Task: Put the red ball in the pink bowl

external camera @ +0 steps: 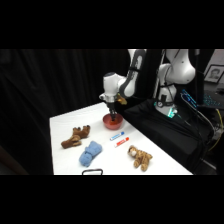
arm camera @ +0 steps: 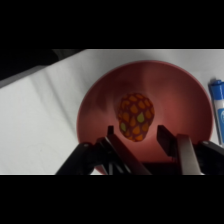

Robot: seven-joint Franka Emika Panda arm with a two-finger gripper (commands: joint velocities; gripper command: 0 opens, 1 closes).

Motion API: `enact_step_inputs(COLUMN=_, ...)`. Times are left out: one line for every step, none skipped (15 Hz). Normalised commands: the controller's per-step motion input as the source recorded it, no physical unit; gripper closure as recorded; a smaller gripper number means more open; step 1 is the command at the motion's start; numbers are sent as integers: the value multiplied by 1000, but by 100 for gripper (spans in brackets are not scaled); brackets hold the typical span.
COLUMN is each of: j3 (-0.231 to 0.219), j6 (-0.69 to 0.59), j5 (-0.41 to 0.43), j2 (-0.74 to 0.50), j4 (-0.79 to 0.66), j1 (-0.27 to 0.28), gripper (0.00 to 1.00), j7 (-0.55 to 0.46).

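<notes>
1. Orange-red ball (arm camera: 135, 116), mottled with yellowish patches, lying inside bowl (arm camera: 95, 107), near its middle; seen only from wrist view.
2. From side view, ball not made out: gripper (external camera: 114, 113) hangs right over bowl (external camera: 111, 122) and covers its inside.
3. Bowl's near rim hidden in wrist view behind black linkage; right rim close to picture's edge.
4. Blue marker (arm camera: 218, 107) cut off at right edge of wrist view, its blue end and part of its white body showing, just beside bowl.
5. Gripper fingers (arm camera: 116, 142) spread apart, one each side of ball's lower part, not touching it; nothing held.
6. Arm reaching from base at upper right, bending down over table (external camera: 65, 125); wrist vertical, fingertips at bowl's rim level or just inside, hard to tell which.
7. Bowl near table's far edge.
8. Blue marker (external camera: 117, 135) and red marker (external camera: 122, 142) lying side by side just in front of bowl, apart from it.
9. Brown plush (external camera: 76, 136) at table's left, blue plush (external camera: 90, 152) near front, tan plush (external camera: 140, 157) at right front; shapes blurred.
10. Dark object (external camera: 92, 172) at front edge, cut off, unidentifiable.
</notes>
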Motion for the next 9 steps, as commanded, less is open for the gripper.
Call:
enact_step_inputs(j3=-10, j6=-510, j5=-14, j2=-213, j4=159, j1=-61, gripper=0, j7=-167)
enact_step_inputs(j3=-24, j6=-539, j5=-44, j2=-282, j4=141, j1=-55, gripper=0, j7=-160)
enact_step_inputs(j3=-4, j6=-564, j5=-7, j2=-347, j4=124, j1=-76, gripper=0, j7=-216)
enact_step_inputs(j3=-23, j6=-590, j5=-43, j2=-379, j4=125, j1=-67, gripper=0, j7=-186)
enact_step_inputs(j3=-27, j6=-580, j5=-49, j2=-395, j4=129, j1=-67, gripper=0, j7=-174)
enact_step_inputs(j3=-19, j6=-565, j5=-24, j2=-405, j4=136, j1=-71, gripper=0, j7=-184)
enact_step_inputs(j3=-19, j6=-552, j5=-20, j2=-406, j4=146, j1=-68, gripper=0, j7=-175)
enact_step_inputs(j3=-15, j6=-526, j5=0, j2=-398, j4=150, j1=-65, gripper=0, j7=-179)
enact_step_inputs(j3=-12, j6=-546, j5=28, j2=-414, j4=168, j1=-62, gripper=0, j7=-190)
